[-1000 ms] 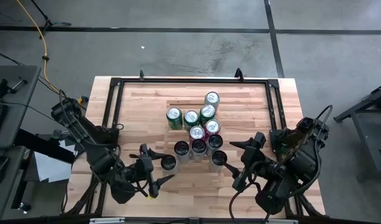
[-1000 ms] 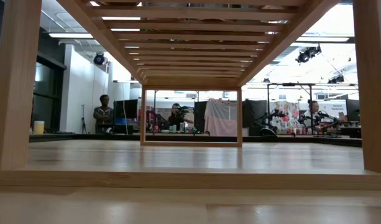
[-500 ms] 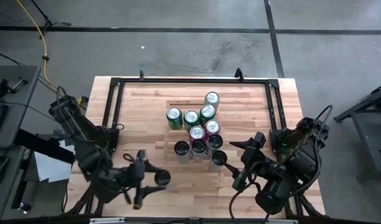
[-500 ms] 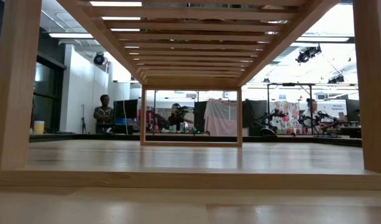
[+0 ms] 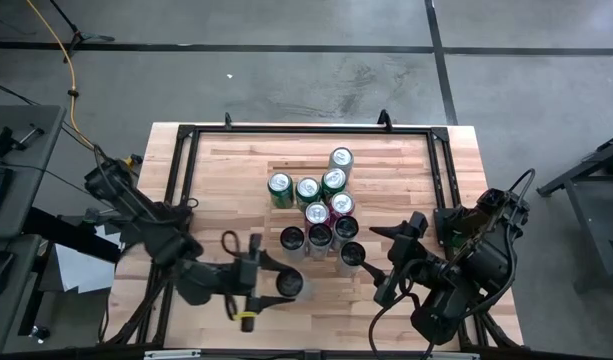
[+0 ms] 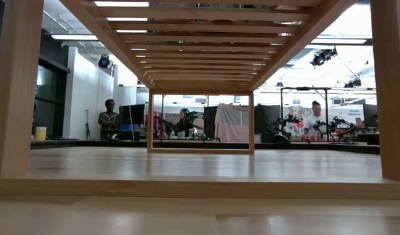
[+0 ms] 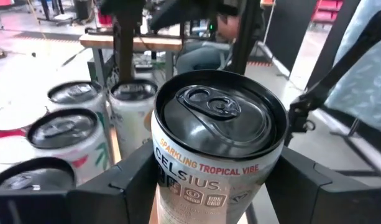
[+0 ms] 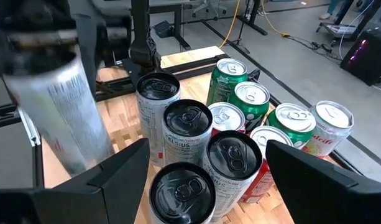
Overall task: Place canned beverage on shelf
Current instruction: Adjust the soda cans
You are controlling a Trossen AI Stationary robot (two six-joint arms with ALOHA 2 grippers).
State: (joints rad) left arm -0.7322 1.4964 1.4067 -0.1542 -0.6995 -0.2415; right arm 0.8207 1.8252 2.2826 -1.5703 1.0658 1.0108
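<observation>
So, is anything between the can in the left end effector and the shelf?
Nothing visible. The can in the left end effector hangs beside the can cluster, with a clear way to the shelf.

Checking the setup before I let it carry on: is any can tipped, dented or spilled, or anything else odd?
Nothing stands out. The clustered cans all stand upright and close together on the shelf, with no dents or spills visible. The left gripper holds one Celsius can upright, apart from the cluster. The right gripper waits open nearby.
</observation>
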